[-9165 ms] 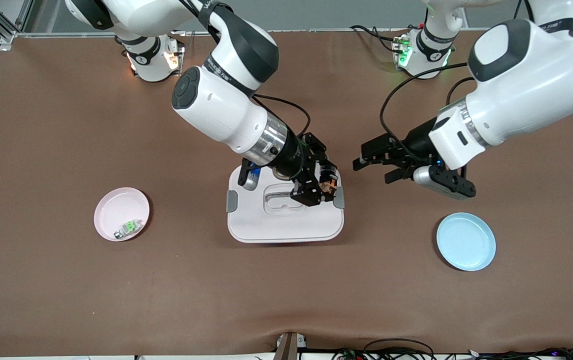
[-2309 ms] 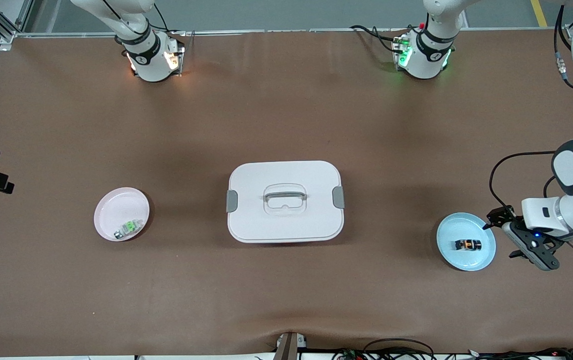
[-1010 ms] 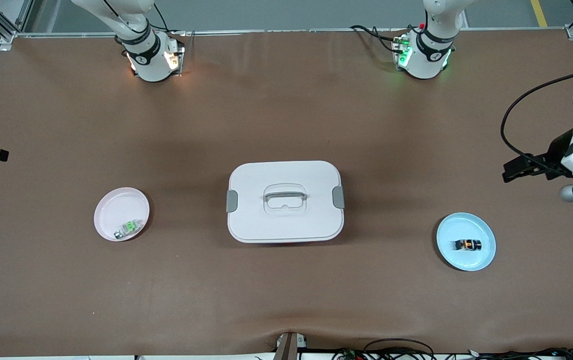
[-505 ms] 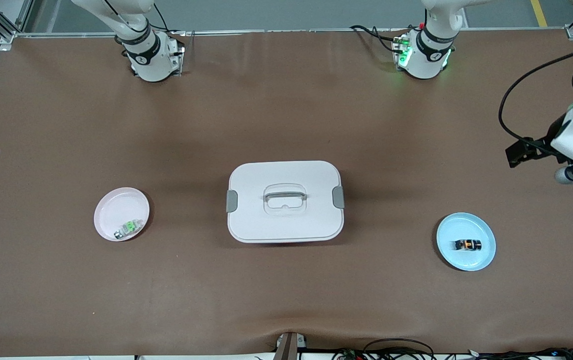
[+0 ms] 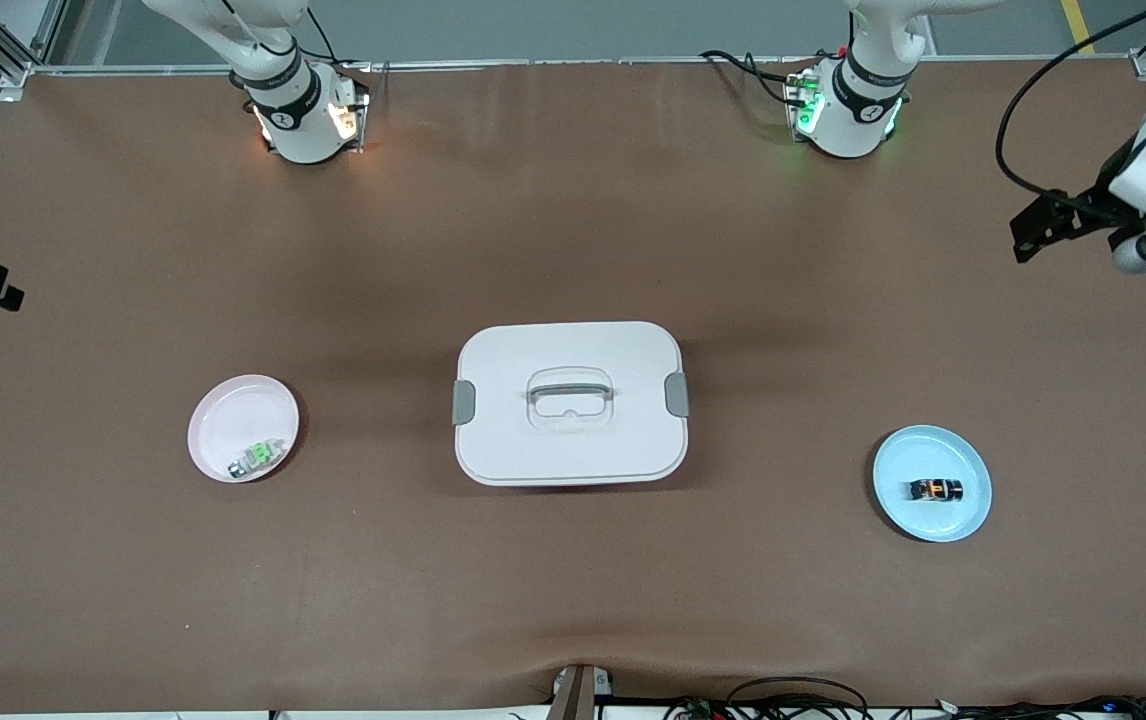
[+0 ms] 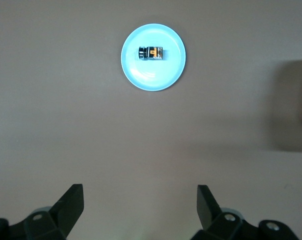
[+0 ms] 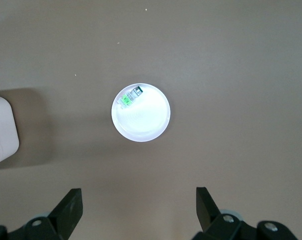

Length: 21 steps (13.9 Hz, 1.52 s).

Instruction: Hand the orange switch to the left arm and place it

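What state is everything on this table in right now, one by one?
orange switch: lying in the blue plate, untouched
box: lid on
green-and-white part: lying in the pink plate
left gripper: fingers open, empty, raised
right gripper: fingers open, empty, raised

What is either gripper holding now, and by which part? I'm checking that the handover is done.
Nothing. The left gripper and right gripper are open and empty; the orange switch lies on the blue plate.
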Each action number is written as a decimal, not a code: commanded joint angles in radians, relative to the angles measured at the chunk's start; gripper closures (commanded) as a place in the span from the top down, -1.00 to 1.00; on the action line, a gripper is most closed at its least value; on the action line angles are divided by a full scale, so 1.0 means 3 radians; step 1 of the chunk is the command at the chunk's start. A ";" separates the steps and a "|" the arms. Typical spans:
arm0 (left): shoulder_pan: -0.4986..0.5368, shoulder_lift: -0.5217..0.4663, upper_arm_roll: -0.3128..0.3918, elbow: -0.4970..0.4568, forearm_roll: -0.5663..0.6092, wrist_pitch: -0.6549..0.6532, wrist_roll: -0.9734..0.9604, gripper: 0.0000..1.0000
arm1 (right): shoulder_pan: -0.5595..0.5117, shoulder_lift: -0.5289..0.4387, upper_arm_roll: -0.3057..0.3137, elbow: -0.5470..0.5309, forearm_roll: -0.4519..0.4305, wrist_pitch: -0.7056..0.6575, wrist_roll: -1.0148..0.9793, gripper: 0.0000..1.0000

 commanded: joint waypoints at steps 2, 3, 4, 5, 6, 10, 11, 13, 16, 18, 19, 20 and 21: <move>-0.0164 -0.0250 0.0086 -0.0248 -0.0097 0.0055 0.0047 1.00 | 0.0070 -0.0375 -0.0020 -0.0528 0.0032 0.0226 0.0019 1.00; -0.0214 -0.0265 0.0086 -0.0248 -0.0107 0.0050 0.0052 1.00 | 0.0086 -0.0375 -0.0060 -0.0528 0.0032 0.0226 0.0019 1.00; -0.0230 -0.0265 0.0091 -0.0248 -0.0178 0.0040 0.0052 1.00 | 0.0101 -0.0375 -0.0086 -0.0528 0.0037 0.0226 0.0019 1.00; -0.0225 -0.0265 0.0091 -0.0243 -0.0250 0.0040 0.0057 1.00 | 0.0101 -0.0375 -0.0096 -0.0533 0.0037 0.0226 0.0019 1.00; -0.0205 -0.0250 0.0081 -0.0223 -0.0321 0.0040 0.0093 1.00 | 0.0106 -0.0375 -0.0096 -0.0533 0.0037 0.0226 0.0019 1.00; -0.0194 -0.0138 0.0071 -0.0060 -0.0327 0.0020 0.0109 1.00 | 0.0117 -0.0375 -0.0102 -0.0528 0.0037 0.0226 0.0019 1.00; -0.0189 -0.0077 0.0071 0.0012 -0.0322 0.0020 0.0109 1.00 | 0.0152 -0.0380 -0.0127 -0.0528 0.0037 0.0226 0.0019 1.00; -0.0194 0.0000 0.0071 0.0084 -0.0292 0.0020 0.0083 1.00 | 0.0452 -0.0380 -0.0442 -0.0528 0.0037 0.0226 0.0019 1.00; -0.0189 0.0056 0.0086 0.0105 -0.0276 0.0020 0.0083 1.00 | 0.0649 -0.0375 -0.0674 -0.0533 0.0037 0.0226 0.0019 1.00; -0.0194 0.0082 0.0081 0.0105 -0.0134 0.0020 0.0083 1.00 | 0.0593 -0.0370 -0.0674 -0.0533 0.0088 0.0226 0.0019 1.00; -0.0199 0.0087 0.0076 0.0150 -0.0057 0.0020 0.0093 1.00 | 0.0582 -0.0370 -0.0674 -0.0533 0.0114 0.0226 0.0014 1.00; -0.0205 0.0103 0.0071 0.0196 -0.0046 0.0020 0.0093 1.00 | 0.0582 -0.0370 -0.0674 -0.0533 0.0114 0.0226 0.0013 1.00; -0.0215 0.0133 0.0071 0.0237 -0.0046 0.0004 0.0093 1.00 | 0.0582 -0.0370 -0.0674 -0.0533 0.0114 0.0226 0.0013 1.00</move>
